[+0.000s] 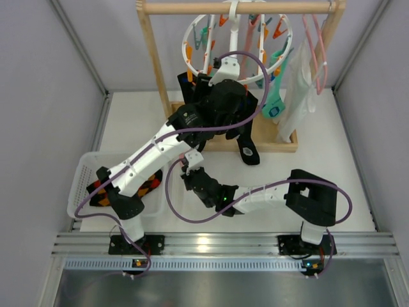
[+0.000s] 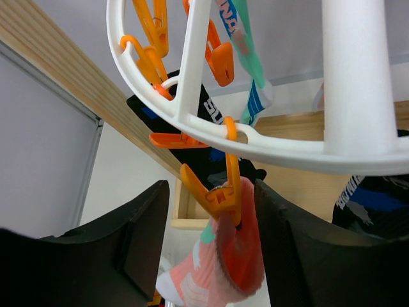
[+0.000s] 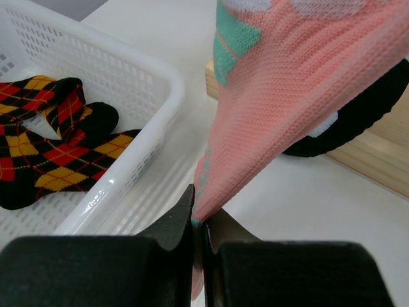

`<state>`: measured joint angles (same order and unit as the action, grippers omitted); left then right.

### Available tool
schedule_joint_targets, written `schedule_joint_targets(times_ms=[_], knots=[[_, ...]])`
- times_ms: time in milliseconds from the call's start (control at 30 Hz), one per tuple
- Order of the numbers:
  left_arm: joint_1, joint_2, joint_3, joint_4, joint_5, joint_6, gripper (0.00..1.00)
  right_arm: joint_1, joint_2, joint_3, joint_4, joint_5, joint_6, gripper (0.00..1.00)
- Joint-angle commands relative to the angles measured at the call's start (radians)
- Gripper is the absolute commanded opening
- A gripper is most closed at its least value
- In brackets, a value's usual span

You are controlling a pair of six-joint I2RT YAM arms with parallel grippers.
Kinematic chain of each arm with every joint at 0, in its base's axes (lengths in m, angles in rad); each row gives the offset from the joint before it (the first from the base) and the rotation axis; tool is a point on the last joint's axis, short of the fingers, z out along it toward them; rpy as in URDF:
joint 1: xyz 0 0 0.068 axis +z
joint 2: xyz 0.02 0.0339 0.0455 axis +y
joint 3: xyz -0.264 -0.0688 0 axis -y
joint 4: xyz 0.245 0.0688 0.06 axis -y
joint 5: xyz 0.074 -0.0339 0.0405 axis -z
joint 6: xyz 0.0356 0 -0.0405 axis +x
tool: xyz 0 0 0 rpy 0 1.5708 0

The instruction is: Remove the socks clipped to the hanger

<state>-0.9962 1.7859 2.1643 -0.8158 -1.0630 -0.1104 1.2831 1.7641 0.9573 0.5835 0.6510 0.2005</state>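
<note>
The white ring hanger point(image 1: 236, 38) hangs from the wooden rail, with orange and teal clips. In the left wrist view my left gripper point(image 2: 211, 236) is open, its jaws on either side of an orange clip point(image 2: 220, 195) that holds the cuff of a pink sock point(image 2: 223, 268). The hanger ring point(image 2: 192, 121) is just above. My right gripper point(image 3: 199, 224) is shut on the toe end of the same pink sock point(image 3: 287, 83), pulling it taut low by the basket. A teal sock point(image 1: 276, 102) and black socks point(image 2: 211, 115) hang from other clips.
A white basket point(image 1: 83, 173) at the left holds argyle socks point(image 3: 51, 147). A black sock point(image 1: 248, 150) hangs in front of the wooden rack base point(image 1: 275, 137). A white cloth point(image 1: 299, 96) on a pink wire hanger point(image 1: 316, 45) hangs at the right.
</note>
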Motion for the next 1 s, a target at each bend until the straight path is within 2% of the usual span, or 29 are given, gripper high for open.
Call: schedule_joint_targets(times_ms=[0, 200, 433, 533, 600, 633, 667, 800, 900, 967], knots=[[0.033, 0.017, 0.043, 0.023, 0.026, -0.017, 0.59, 0.036, -0.037, -0.003, -0.008, -0.025, -0.012, 0.00], [0.051, 0.044, 0.060, 0.044, 0.037, 0.008, 0.55, 0.038, -0.015, -0.008, -0.008, -0.027, 0.000, 0.00], [0.065, 0.058, 0.062, 0.076, 0.048, 0.035, 0.32, 0.044, 0.001, -0.014, -0.011, -0.028, 0.008, 0.00], [0.074, 0.063, 0.060, 0.083, 0.057, 0.035, 0.24, 0.045, 0.008, -0.023, -0.011, -0.028, 0.014, 0.00], [0.080, 0.061, 0.061, 0.084, 0.066, 0.034, 0.12, 0.048, 0.003, -0.034, -0.008, -0.027, 0.017, 0.00], [0.082, 0.061, 0.062, 0.084, 0.069, 0.032, 0.10, 0.051, 0.000, -0.041, -0.007, -0.025, 0.017, 0.00], [0.083, 0.061, 0.060, 0.084, 0.075, 0.028, 0.10, 0.051, -0.005, -0.049, 0.002, -0.027, 0.020, 0.00], [0.082, -0.005, 0.005, 0.081, 0.145, -0.018, 0.24, 0.064, -0.063, -0.141, 0.032, -0.014, 0.031, 0.00], [0.082, -0.098, -0.096, 0.079, 0.233, -0.087, 0.32, 0.081, -0.145, -0.230, 0.064, -0.022, 0.030, 0.00], [0.082, -0.158, -0.199, 0.081, 0.297, -0.151, 0.42, 0.091, -0.190, -0.273, 0.075, -0.033, 0.030, 0.00]])
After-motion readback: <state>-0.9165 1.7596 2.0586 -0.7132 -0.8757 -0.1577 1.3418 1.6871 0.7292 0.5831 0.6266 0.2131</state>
